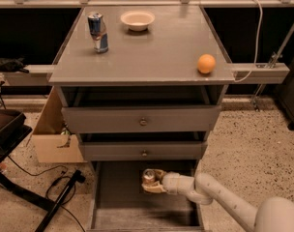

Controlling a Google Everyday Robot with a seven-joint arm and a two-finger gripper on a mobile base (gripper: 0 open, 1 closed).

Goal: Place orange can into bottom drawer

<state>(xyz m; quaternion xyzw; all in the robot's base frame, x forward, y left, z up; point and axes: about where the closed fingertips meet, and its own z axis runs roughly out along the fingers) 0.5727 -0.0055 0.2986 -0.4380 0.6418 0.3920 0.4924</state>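
The orange can (148,177) is held upright, silver top showing, being lowered into the open bottom drawer (113,211), near its back middle. My gripper (152,182) reaches in from the lower right, and its pale fingers wrap around the can's body. The arm (219,202) runs from the bottom right corner to the can. The drawer is pulled out, a shallow grey tray with low side walls.
Two knobbed grey drawers (142,121) sit above. On the cabinet top stand a slim blue-and-silver can (97,32), a white bowl (137,19) and an orange ball (206,64). A cardboard box (52,134) and cables lie on the floor at the left.
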